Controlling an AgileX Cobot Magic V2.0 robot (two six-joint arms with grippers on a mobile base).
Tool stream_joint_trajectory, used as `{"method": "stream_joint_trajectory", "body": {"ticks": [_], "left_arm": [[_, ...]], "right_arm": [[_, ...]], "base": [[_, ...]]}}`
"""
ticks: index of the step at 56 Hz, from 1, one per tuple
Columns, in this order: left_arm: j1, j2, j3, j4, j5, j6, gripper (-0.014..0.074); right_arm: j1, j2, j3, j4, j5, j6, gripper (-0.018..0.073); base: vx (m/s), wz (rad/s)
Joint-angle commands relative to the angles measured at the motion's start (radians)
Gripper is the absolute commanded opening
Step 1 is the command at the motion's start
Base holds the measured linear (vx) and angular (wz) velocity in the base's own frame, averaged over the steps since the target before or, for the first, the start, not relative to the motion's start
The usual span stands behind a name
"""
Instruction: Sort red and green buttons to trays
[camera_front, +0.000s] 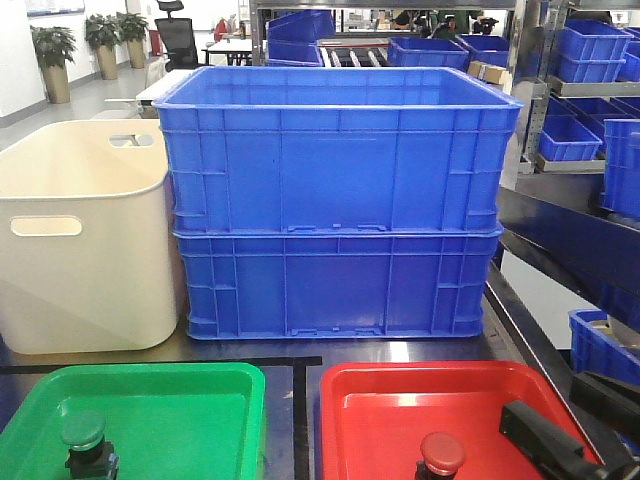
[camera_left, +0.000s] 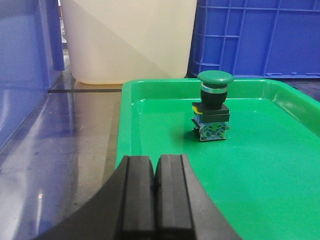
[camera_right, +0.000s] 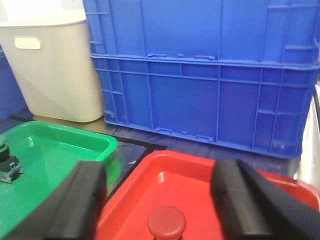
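Two stacked blue crates (camera_front: 335, 200) and a cream tub (camera_front: 85, 250) wall off the table's far side, leaving a narrow strip of bare tabletop before the trays. The green tray (camera_front: 170, 400), cut off at the frame's bottom, holds the green button (camera_left: 214, 106) upright near its left rim. The red tray (camera_front: 400, 410) holds the red button (camera_right: 166, 223), its body hidden below the frame edge. The left gripper (camera_left: 155, 192) is pressed together, empty; the right gripper (camera_right: 160, 200) is spread wide to the right of the red cap.

Front camera faces blue crates (camera_front: 335, 200) from behind both trays; wrist cameras sit low, close behind own fingers (camera_left: 152, 195) — both share green tray (camera_right: 60, 145), crates beyond.
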Motion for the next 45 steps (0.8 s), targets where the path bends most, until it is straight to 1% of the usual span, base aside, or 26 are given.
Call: {"method": "stream_joint_trajectory", "body": {"ticks": [1, 4, 6, 8, 10, 12, 14, 17, 22, 27, 31, 36, 45], "left_arm": [[0.002, -0.014, -0.026, -0.012, -0.084, -0.006, -0.0007], [0.002, -0.014, -0.026, -0.012, -0.084, -0.006, -0.0007], [0.002, -0.014, -0.026, -0.012, -0.084, -0.006, -0.0007], [0.002, -0.014, -0.026, -0.012, -0.084, -0.006, -0.0007], [0.002, -0.014, -0.026, -0.012, -0.084, -0.006, -0.0007], [0.002, -0.014, -0.026, -0.012, -0.084, -0.006, -0.0007], [0.002, -0.014, -0.026, -0.012, -0.084, -0.006, -0.0007], [0.002, -0.014, -0.026, -0.012, -0.084, -0.006, -0.0007], [0.002, -0.014, -0.026, -0.012, -0.084, -0.006, -0.0007], [0.002, -0.014, -0.026, -0.012, -0.084, -0.006, -0.0007], [0.002, -0.014, -0.026, -0.012, -0.084, -0.006, -0.0007], [0.002, -0.014, -0.026, -0.012, -0.084, -0.006, -0.0007], [0.002, -0.014, -0.026, -0.012, -0.084, -0.006, -0.0007]], "right_arm": [[-0.004, -0.031, -0.031, 0.196, -0.054, -0.214, 0.0382], [-0.004, -0.053, -0.031, 0.335, -0.040, -0.359, 0.0328], [-0.004, -0.072, -0.031, 0.431, -0.022, -0.461, 0.0277], [-0.004, -0.091, -0.031, 0.494, -0.006, -0.540, 0.0232], [-0.004, -0.111, -0.030, 0.531, 0.010, -0.613, 0.0183], [-0.005, -0.132, -0.019, 0.541, 0.011, -0.683, 0.0123], [-0.012, -0.163, 0.008, 0.539, -0.011, -0.716, 0.0060], [-0.040, -0.217, 0.067, 0.518, -0.064, -0.717, -0.0016], [-0.112, -0.316, 0.212, 0.518, -0.184, -0.664, -0.0015], [-0.188, -0.429, 0.350, 0.518, -0.247, -0.617, -0.0013], [-0.250, -0.520, 0.437, 0.518, -0.247, -0.604, -0.0013], [-0.319, -0.607, 0.523, 0.519, -0.214, -0.604, -0.0013], [-0.437, -0.699, 0.574, 0.519, -0.151, -0.603, -0.0013]], "base": [[0.00, 0.00], [0.00, 0.00], [0.00, 0.00], [0.00, 0.00], [0.00, 0.00], [0.00, 0.00], [0.00, 0.00], [0.00, 0.00], [0.00, 0.00], [0.00, 0.00], [0.00, 0.00], [0.00, 0.00], [0.00, 0.00]]}}
